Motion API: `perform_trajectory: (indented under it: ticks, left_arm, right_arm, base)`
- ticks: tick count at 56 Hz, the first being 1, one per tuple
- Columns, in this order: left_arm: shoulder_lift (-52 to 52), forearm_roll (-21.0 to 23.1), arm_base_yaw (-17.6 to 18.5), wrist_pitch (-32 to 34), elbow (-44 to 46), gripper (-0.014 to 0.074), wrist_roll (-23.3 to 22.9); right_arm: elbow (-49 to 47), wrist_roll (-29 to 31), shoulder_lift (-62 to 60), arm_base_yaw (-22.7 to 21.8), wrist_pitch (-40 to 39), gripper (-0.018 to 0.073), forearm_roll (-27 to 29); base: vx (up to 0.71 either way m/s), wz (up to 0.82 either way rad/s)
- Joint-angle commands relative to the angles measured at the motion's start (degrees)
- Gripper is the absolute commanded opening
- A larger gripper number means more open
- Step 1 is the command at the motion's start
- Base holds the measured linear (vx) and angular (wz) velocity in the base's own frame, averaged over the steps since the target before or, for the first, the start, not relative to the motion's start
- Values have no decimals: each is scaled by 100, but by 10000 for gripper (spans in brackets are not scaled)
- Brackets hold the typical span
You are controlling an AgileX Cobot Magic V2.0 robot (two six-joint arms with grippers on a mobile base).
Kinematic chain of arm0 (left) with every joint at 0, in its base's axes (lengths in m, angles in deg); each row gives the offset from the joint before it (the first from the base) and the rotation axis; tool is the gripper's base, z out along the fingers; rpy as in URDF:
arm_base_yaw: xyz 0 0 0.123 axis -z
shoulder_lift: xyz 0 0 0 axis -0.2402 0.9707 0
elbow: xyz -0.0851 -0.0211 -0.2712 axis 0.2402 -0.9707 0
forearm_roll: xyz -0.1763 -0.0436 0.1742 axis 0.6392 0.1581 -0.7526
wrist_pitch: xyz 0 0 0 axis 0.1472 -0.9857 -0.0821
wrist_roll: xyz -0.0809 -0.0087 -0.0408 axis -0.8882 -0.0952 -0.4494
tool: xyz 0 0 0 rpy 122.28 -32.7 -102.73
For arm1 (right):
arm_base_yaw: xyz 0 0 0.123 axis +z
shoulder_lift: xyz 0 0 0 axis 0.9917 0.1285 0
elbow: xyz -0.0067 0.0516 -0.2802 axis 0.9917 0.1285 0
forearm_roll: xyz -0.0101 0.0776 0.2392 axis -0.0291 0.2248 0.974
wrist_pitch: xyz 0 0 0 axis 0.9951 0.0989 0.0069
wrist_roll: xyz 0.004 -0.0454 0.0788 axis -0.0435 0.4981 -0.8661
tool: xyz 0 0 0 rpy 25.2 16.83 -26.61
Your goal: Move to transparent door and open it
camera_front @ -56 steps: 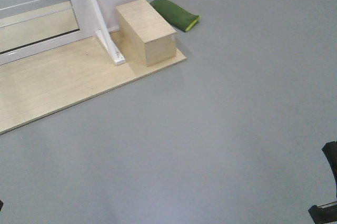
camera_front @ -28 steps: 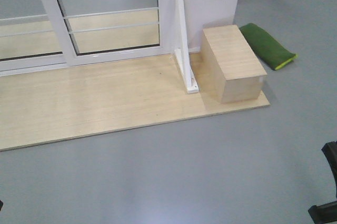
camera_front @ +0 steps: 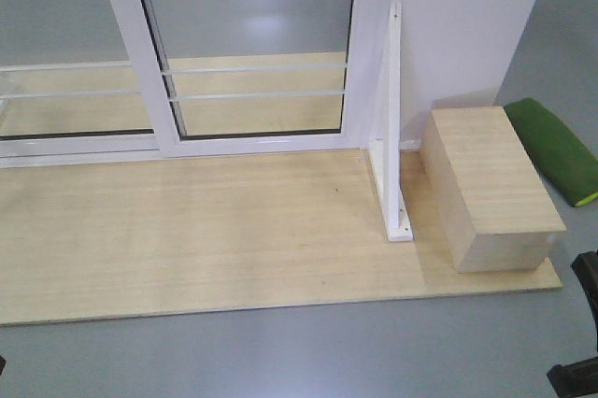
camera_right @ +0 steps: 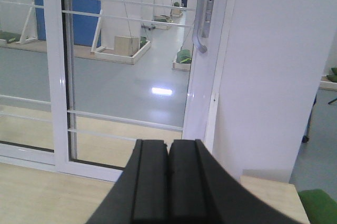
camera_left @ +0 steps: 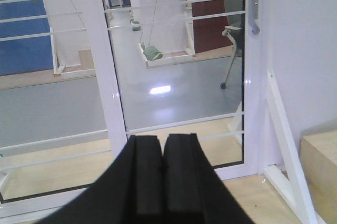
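Observation:
The transparent door [camera_front: 257,52] is a glass panel in a glossy white frame with thin white bars, standing closed at the back of the wooden platform. Its grey curved handle [camera_right: 200,19] sits on the right stile, high in the right wrist view, and shows again as the handle [camera_left: 254,8] in the left wrist view. My left gripper [camera_left: 162,139] is shut with nothing between its fingers, well short of the door. My right gripper [camera_right: 168,142] is shut and empty too, pointing at the lower part of the handle stile.
A pale wooden platform [camera_front: 187,230] lies before the door on grey floor. A white diagonal brace [camera_front: 392,136], a wooden box [camera_front: 491,188] and a green cushion [camera_front: 561,146] stand at the right beside a white wall panel [camera_front: 467,15]. Another glass panel [camera_front: 56,34] is left.
The front view has swung and closed in on the door. Platform, box and cushion slid right and nearer, and the glass panels now fill the top of the view.

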Motion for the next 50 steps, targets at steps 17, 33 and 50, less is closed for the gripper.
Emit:
perform_trajectory:
  ticks: [17, 33, 50]
  left_arm:
    - [-26, 24, 33, 507, -84, -6, -52]
    - [-26, 24, 33, 507, -84, -6, -52]
    - [-26, 24, 33, 507, -84, -6, -52]
  right_arm:
    - [27, 30, -90, -18, -479, -6, -45]
    - [27, 30, -90, -18, -479, -6, -45]
    - [27, 30, -90, -18, -479, -6, -45]
  base:
    - [54, 15]
    - [49, 6]
    - [37, -2]
